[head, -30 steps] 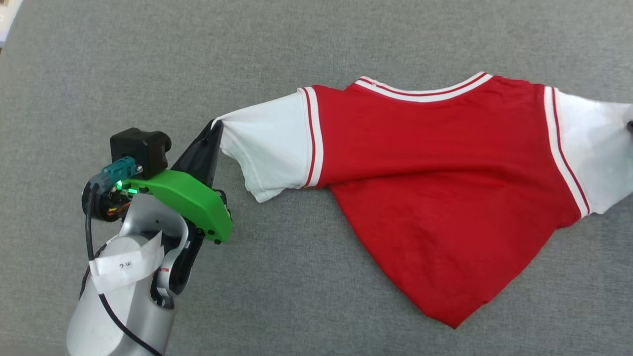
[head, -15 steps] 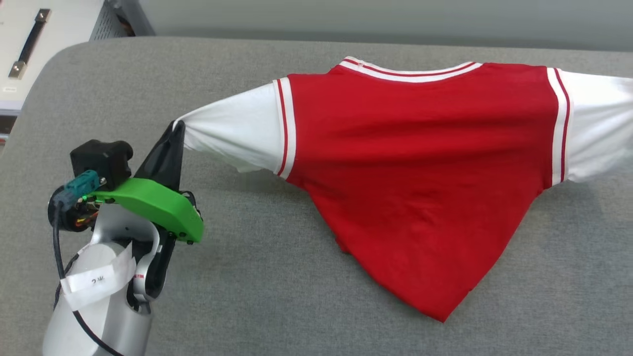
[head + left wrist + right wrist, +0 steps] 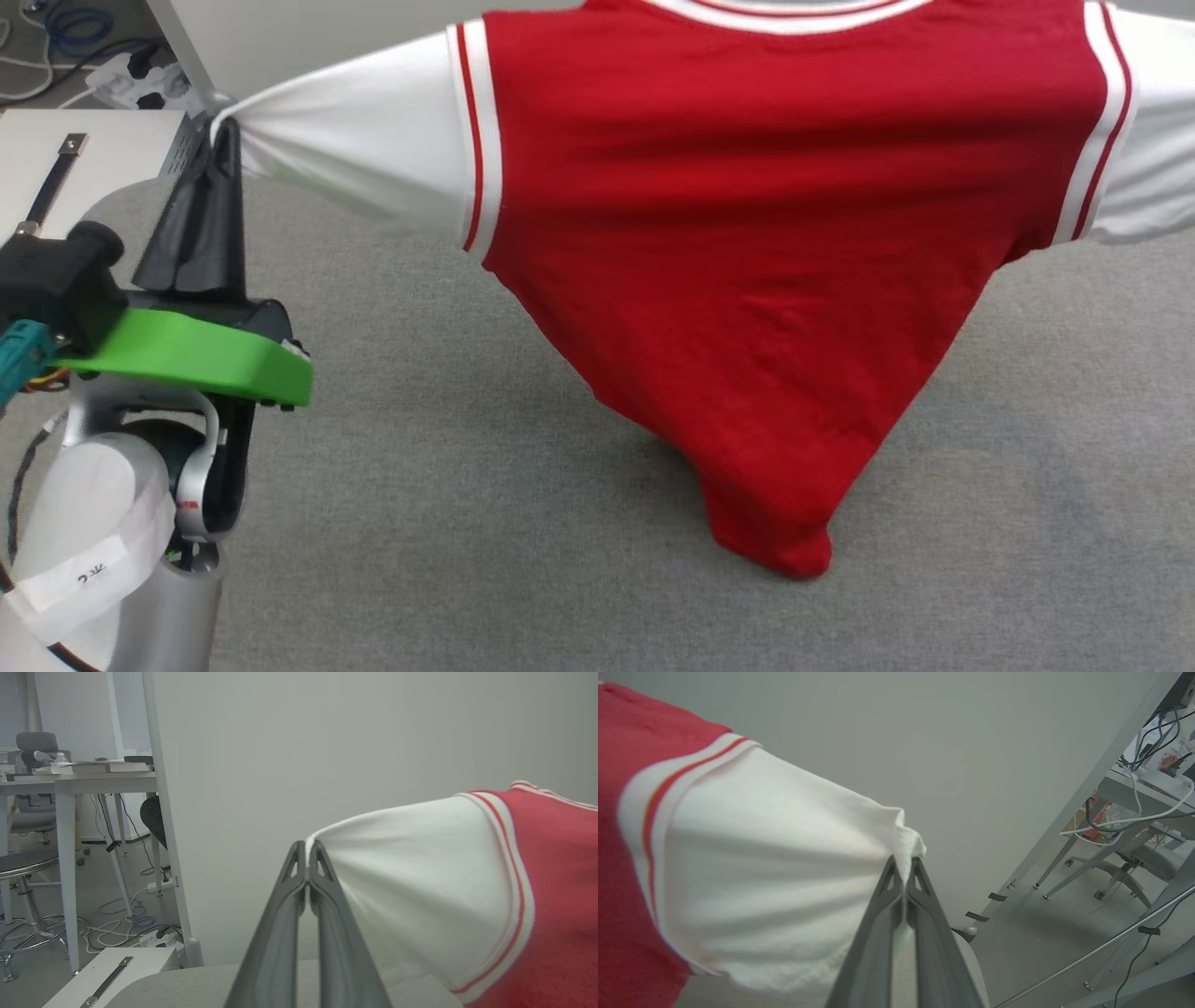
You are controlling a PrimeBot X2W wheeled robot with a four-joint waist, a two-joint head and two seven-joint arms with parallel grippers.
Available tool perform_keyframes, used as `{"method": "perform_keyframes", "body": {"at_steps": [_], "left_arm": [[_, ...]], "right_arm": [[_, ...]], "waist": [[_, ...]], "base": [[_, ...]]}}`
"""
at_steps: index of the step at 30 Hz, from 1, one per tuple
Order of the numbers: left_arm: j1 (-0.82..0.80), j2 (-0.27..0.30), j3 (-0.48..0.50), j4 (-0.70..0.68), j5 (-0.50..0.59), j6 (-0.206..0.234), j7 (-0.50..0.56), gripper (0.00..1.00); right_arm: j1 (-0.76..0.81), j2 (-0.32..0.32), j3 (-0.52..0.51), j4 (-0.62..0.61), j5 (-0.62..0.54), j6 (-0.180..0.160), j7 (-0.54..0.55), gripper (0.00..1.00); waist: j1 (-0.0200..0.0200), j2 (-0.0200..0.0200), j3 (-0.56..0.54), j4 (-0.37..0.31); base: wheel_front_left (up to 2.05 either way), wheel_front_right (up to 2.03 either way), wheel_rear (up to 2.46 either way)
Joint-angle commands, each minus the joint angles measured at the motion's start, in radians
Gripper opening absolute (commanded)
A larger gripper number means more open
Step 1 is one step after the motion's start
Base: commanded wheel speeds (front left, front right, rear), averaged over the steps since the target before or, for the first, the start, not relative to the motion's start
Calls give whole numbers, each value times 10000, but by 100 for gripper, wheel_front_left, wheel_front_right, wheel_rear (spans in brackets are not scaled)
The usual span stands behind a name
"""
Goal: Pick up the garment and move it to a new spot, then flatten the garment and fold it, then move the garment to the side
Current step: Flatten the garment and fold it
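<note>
The garment (image 3: 747,215), a red jersey with white short sleeves and striped trim, hangs stretched in the air over the grey table (image 3: 467,523), its plain red side toward the head camera. Only its lowest point touches the table. My left gripper (image 3: 222,140) is shut on the tip of one white sleeve (image 3: 411,882), seen at the upper left of the head view; the left wrist view shows my left gripper (image 3: 307,851) with its jaws pressed together. My right gripper (image 3: 904,863) is shut on the tip of the other white sleeve (image 3: 775,877).
A pale grey partition wall (image 3: 350,742) stands behind the table. Left of it are a white cabinet (image 3: 56,177), a desk (image 3: 74,784), stools and floor cables. To the right, a metal desk frame (image 3: 1111,793) and a chair stand on the floor.
Both arms have raised the garment off the table until only its bottom tip rests there. The head camera has tilted, bringing the wall and cabinet into view. Both grips are unchanged.
</note>
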Motion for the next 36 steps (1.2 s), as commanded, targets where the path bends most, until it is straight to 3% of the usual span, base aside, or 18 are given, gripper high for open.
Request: {"method": "perform_keyframes", "body": {"at_steps": [1, 11, 20, 28, 29, 36], "left_arm": [[-243, 163, 178, -188, 143, 100, -136, 0], [-999, 687, 515, -1249, 301, 109, -104, 0], [-1769, 1151, 706, -1308, -21, -52, 652, 0], [-3190, 1893, 578, -590, -265, -768, 1216, 0], [-4039, 2140, 572, -188, -404, -1051, 1339, 0], [-6862, 2563, 259, 1405, -396, -1538, 1160, 0]], "right_arm": [[173, 71, -238, -222, -106, -19, -32, 0], [177, 481, -1375, -1479, -346, -19, 94, 0], [-487, 541, -1493, -1407, -393, -19, -21, 0], [-2384, 329, -1153, -724, -518, -19, -529, 0], [-3363, 357, -1038, -279, -494, -19, -646, 0], [-6122, 402, 67, 1104, -1143, -19, -1403, 0]], "waist": [[0, 0, -225, -145], [0, 0, -466, -249], [0, 0, 69, -287], [0, 0, 1735, -312], [0, 0, 2549, -304], [0, 0, 4247, -333]], "base": [[0, 0, 0], [0, 0, 0], [0, 0, 0], [0, 0, 0], [0, 0, 0], [0, 0, 0]]}}
